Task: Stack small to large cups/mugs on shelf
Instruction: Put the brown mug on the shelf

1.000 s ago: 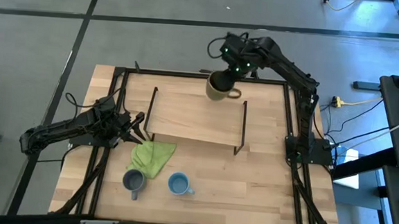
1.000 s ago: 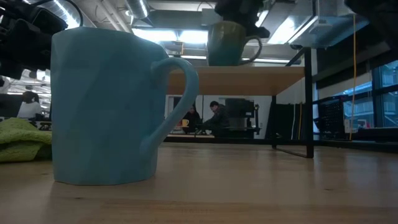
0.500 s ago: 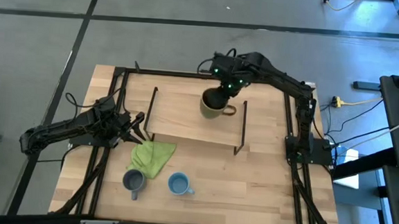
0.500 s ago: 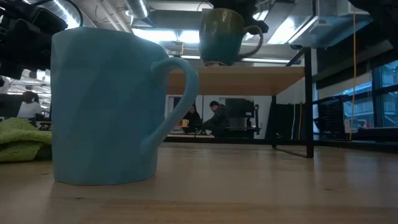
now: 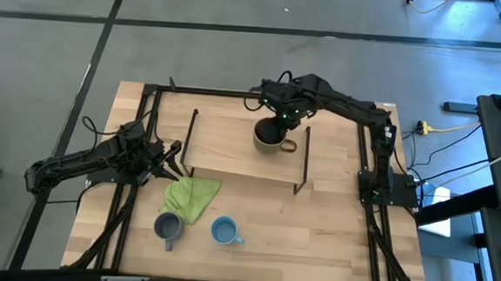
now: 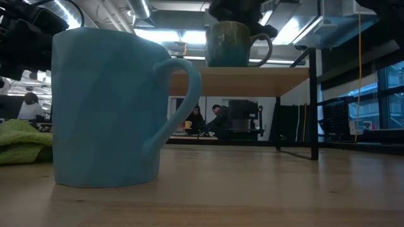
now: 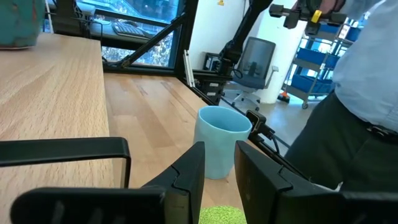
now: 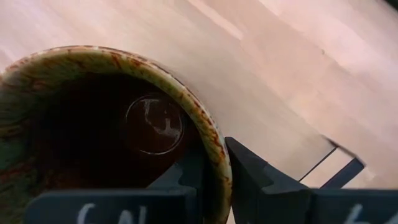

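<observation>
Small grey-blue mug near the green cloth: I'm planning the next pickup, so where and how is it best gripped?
The grey-blue mug stands upright, mouth open. Probably pinch its rim from above, one finger inside, clear of the handle and away from the cloth.

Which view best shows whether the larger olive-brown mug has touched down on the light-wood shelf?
The low view: the olive-brown mug appears to sit on the light-wood shelf, right gripper above. The high view shows only its position; the right wrist view shows the fingers pinching its rim; the left wrist view misses it.
</observation>
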Robot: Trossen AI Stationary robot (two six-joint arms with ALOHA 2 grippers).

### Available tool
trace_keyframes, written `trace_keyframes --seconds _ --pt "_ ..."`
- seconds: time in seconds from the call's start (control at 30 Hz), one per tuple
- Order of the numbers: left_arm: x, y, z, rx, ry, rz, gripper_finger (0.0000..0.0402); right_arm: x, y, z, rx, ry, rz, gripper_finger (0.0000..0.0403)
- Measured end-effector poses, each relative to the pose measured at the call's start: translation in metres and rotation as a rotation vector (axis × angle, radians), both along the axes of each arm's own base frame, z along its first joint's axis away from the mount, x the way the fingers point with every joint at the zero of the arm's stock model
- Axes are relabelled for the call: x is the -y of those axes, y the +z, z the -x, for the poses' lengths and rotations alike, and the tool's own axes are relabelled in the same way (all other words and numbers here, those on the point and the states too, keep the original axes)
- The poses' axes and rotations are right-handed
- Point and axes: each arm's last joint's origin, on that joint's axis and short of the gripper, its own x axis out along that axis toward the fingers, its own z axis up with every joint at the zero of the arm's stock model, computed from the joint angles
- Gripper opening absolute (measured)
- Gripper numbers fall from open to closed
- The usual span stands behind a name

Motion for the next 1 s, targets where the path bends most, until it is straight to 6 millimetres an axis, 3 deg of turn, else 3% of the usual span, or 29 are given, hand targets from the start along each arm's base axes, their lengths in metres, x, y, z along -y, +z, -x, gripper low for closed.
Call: trace_keyframes --seconds 0.47,1.0 --pt "0.0 0.0 0.0 0.0 0.0 0.0 0.0082 -0.015 0.0 -0.003 -0.005 -0.005 0.027 0.0052" --pt "0.0 0.0 0.0 0.0 0.0 0.0 0.0082 -0.016 0.004 0.0 0.006 0.029 0.035 0.0122"
